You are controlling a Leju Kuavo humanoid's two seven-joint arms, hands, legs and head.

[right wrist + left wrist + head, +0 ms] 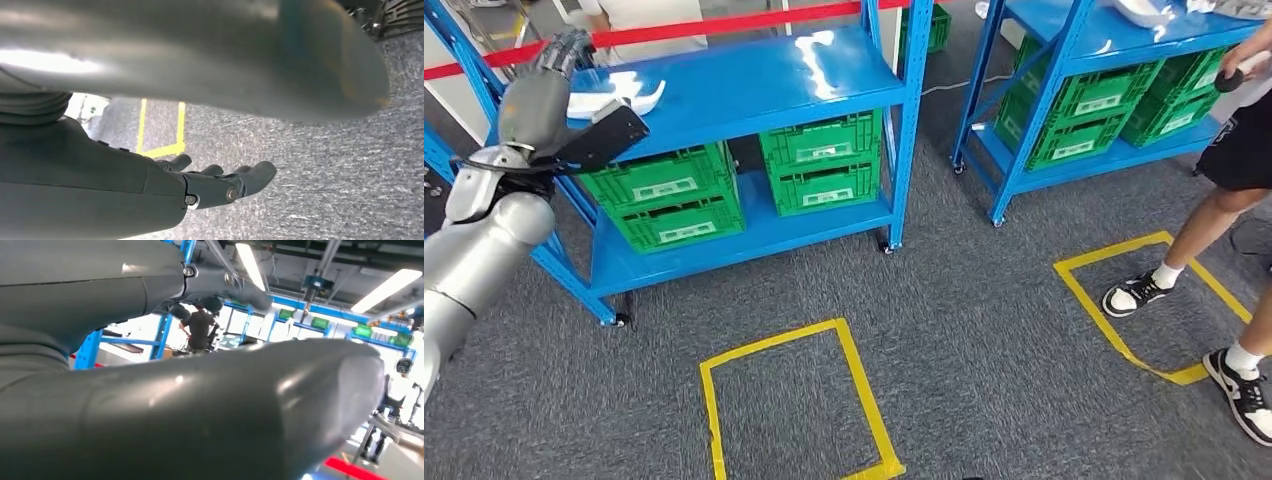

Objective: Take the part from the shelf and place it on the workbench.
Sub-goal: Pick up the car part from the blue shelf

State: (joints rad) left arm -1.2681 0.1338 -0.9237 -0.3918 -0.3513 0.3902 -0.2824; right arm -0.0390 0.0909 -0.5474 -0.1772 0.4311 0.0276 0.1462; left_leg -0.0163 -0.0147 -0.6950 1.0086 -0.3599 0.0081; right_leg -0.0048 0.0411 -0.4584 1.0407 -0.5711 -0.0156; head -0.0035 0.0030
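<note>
Part (619, 93), white and curved, lies on the top board of the blue shelf (754, 85) at the upper left of the frame, just beside the raised left hand (544, 85), which holds nothing; whether its fingers are spread I cannot tell. The reach looks under way, so next the fingers must close on the part. The right hand (220, 182) hangs over the carpet, fingers loosely apart and empty.
</note>
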